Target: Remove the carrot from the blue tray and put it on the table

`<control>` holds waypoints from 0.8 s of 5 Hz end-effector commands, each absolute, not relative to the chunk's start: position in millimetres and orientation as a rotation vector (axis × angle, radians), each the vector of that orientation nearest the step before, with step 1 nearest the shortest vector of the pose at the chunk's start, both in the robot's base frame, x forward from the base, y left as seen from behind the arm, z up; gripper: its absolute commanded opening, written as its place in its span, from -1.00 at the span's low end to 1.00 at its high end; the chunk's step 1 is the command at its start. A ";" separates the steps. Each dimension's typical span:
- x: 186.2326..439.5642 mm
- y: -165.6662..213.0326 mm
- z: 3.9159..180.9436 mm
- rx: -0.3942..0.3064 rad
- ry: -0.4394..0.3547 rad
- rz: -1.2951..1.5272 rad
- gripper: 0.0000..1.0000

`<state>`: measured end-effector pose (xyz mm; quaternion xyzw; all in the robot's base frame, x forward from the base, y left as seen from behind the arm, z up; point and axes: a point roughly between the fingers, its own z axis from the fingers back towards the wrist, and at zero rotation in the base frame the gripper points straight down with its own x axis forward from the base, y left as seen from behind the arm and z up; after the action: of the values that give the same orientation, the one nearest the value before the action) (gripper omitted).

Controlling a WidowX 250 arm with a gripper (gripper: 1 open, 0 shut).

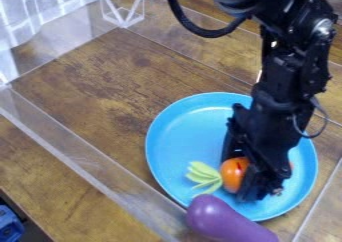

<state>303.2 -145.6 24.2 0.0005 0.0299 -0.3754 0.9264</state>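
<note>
Gripper (pixel 254 174) sits low in the blue tray (pixel 187 136), jaws either side of the carrot (pixel 234 172) (can't tell if it's pinched yet). Likely failure: the carrot squirts out or rolls toward the eggplant (pixel 225 222) at the rim, never reaching the table (pixel 94 96).

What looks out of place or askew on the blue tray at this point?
Nothing is spilled or damaged. The carrot lies on the blue tray with the gripper lowered over it, so only its orange end and green top show. The purple eggplant sits at the tray's near rim, partly overlapping it.
</note>
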 end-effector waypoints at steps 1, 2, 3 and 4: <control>307.4 -145.5 30.0 -0.015 0.044 -0.748 -1.00; 308.4 -146.2 33.1 -0.023 0.042 -0.716 -1.00; 308.5 -153.9 43.1 -0.031 0.041 -0.713 -1.00; 308.5 -161.4 52.8 -0.041 0.041 -0.708 -1.00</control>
<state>300.8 -151.8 33.8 -0.0155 0.0530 -0.3396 0.9389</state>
